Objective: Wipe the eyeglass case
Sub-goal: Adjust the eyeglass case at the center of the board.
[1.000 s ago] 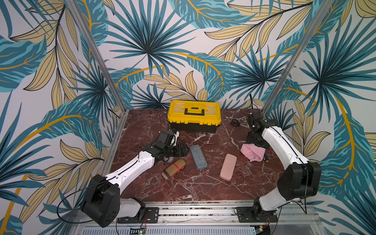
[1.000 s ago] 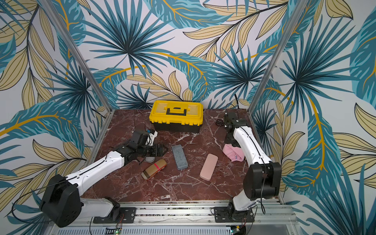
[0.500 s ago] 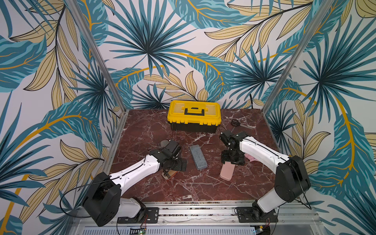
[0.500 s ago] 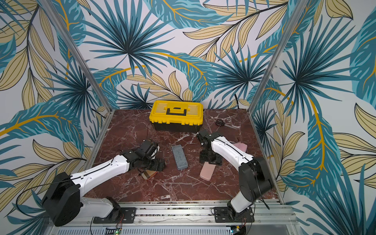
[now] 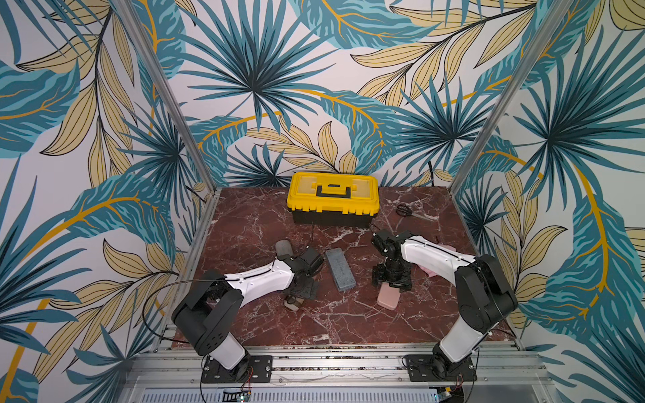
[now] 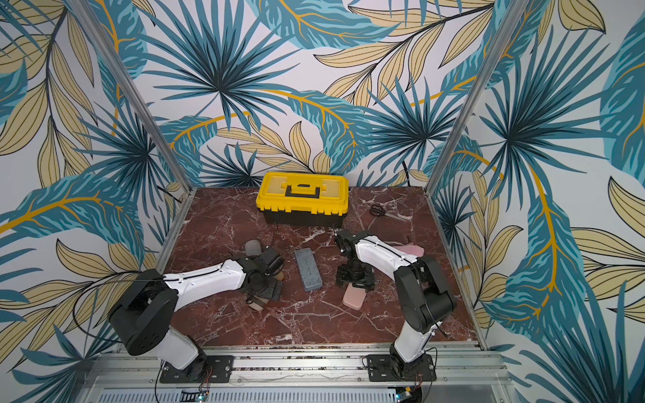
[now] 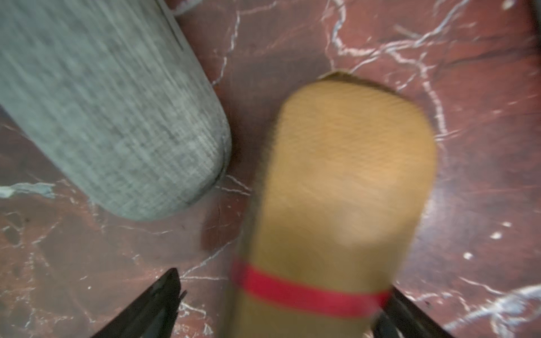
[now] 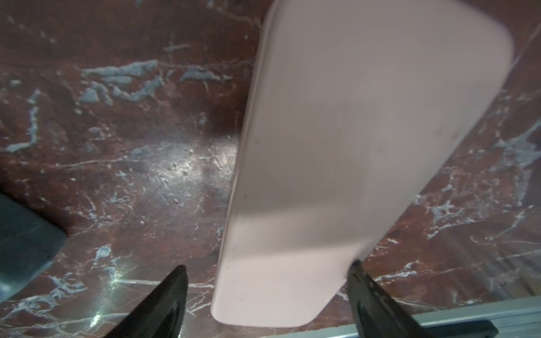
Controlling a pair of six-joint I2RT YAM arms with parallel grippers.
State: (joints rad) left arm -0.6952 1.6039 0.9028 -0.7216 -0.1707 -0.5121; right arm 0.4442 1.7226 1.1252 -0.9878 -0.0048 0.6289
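Marble bench: red-brown with white veins; clock positions below are read from its middle, with twelve at the back wall.
Round-ended grey case: at ten o'clock, just behind the left arm's wrist.
Tan case: at eight o'clock, lying flat, with a red band around it; in both top views its near end shows from under the arm, and in the top right view a bit of its far end too.
Left end effector: points down over the tan case at the red band, fingers spread to either side. One finger stands clear of the case and the other sits at its edge. The picture is too blurred to tell whether that one touches.
Yellow toolbox: at twelve o'clock, lid closed, black handle lying flat.
Blue-grey case: at the middle, between the two arms, running from eleven to five o'clock.
Pink case: at four o'clock, lying flat, its near end showing past the end effector.
Right end effector: points down over the pink case, fingers spread astride it. One finger stands apart from the case and the other is at its edge.
Scissors: at one o'clock, near the toolbox but apart from it.
Pink cloth: at three o'clock, lying on the bench, mostly hidden behind the right arm.
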